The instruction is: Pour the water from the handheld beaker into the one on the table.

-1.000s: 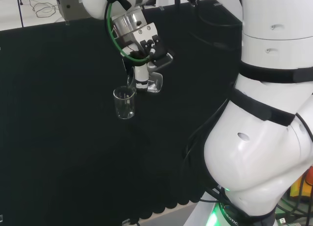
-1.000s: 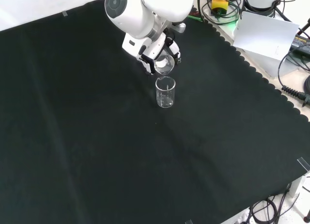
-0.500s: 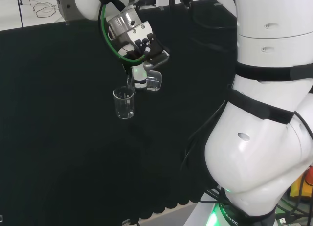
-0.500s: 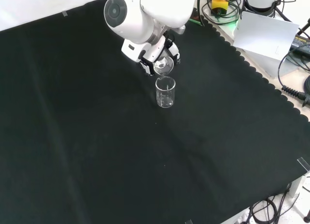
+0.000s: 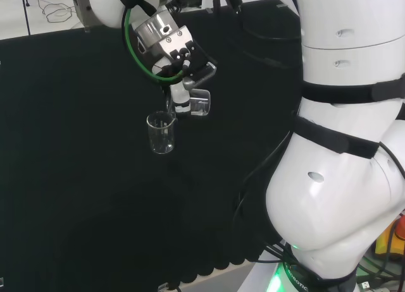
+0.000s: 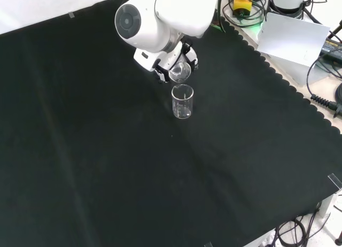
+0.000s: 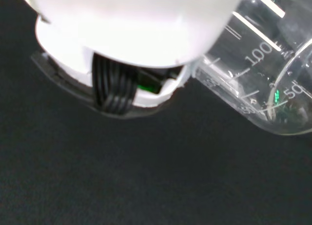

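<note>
The black and white hand [image 5: 181,61] has its fingers curled round a small clear glass beaker [image 5: 199,104], held tipped close to horizontal with its mouth toward the clear glass beaker standing upright on the black cloth [image 5: 161,133], which sits just below and beside the fingers. Compared with one second ago, the hand has rotated further, laying the held beaker flatter. The hand hangs from the white arm link [image 6: 160,14] above the standing beaker [image 6: 182,101], palm angled down.
</note>
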`<state>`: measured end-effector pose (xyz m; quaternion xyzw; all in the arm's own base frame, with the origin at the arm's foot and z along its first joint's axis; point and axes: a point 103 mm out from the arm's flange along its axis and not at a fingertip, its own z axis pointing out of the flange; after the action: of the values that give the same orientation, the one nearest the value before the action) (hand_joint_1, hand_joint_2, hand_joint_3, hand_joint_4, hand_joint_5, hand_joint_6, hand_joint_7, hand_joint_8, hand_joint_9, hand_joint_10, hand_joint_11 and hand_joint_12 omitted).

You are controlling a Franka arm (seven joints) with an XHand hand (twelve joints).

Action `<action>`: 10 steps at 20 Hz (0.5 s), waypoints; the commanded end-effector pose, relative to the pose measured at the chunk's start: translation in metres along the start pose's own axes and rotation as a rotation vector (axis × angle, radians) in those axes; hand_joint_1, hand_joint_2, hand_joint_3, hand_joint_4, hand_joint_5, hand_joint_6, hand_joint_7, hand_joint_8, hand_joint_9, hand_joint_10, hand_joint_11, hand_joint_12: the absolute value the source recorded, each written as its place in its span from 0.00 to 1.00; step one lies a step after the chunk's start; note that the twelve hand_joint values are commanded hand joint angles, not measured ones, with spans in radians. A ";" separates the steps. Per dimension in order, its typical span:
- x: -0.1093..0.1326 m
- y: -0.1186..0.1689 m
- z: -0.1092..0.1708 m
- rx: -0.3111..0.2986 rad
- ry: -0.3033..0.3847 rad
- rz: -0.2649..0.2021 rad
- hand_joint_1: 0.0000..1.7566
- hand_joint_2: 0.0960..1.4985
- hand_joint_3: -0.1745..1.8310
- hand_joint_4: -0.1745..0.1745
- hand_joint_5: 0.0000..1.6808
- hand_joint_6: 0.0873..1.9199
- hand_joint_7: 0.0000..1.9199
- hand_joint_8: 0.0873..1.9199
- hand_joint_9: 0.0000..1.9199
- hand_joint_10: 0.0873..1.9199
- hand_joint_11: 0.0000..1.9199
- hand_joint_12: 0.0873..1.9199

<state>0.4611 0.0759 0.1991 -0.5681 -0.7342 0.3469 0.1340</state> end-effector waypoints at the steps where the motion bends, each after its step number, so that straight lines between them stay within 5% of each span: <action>1: 0.003 -0.001 0.000 0.009 -0.015 0.005 0.82 0.36 0.39 0.00 0.86 0.11 0.79 0.00 0.87 0.00 0.65 0.30; 10: 0.014 0.000 -0.006 0.024 -0.055 0.008 0.82 0.36 0.39 0.00 0.86 0.11 0.79 0.00 0.87 0.00 0.65 0.30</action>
<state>0.4609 0.0873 0.2008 -0.5617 -0.7325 0.3646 0.1226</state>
